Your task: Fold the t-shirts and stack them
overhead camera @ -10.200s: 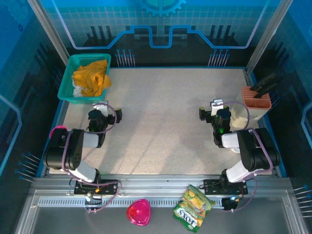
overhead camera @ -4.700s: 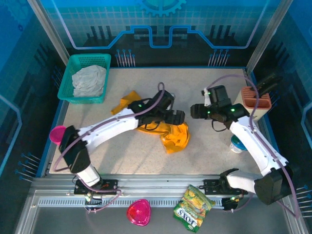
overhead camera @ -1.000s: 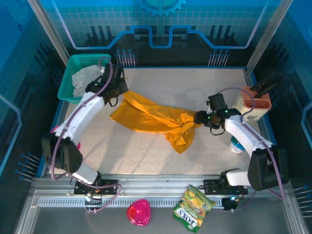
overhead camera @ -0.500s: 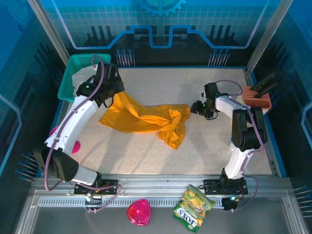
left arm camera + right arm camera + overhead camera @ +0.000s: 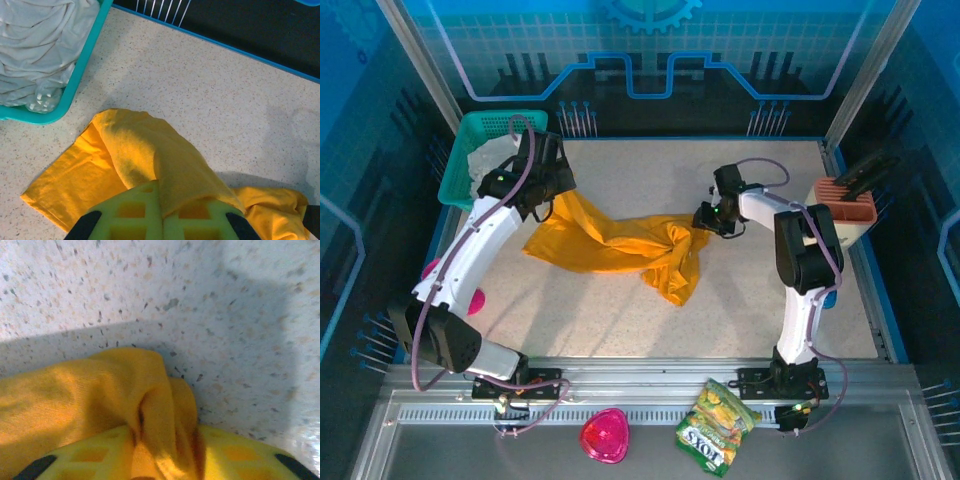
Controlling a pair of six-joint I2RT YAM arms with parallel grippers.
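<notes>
Mustard-orange t-shirt (image 5: pixel 610 245), rumpled, partly spread

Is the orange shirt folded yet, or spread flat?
Neither. The shirt lies crumpled in long wrinkles, one end pinched by the left gripper and the other between the closing jaws of the right gripper.

The teal basket (image 5: pixel 84 65) is cut off by the left wrist view's left and top edges. The mustard-orange t-shirt (image 5: pixel 145 165) vanishes between the pads of the left pincer (image 5: pixel 161 217). Its fold is likewise hidden inside the right pincer (image 5: pixel 162 460).
</notes>
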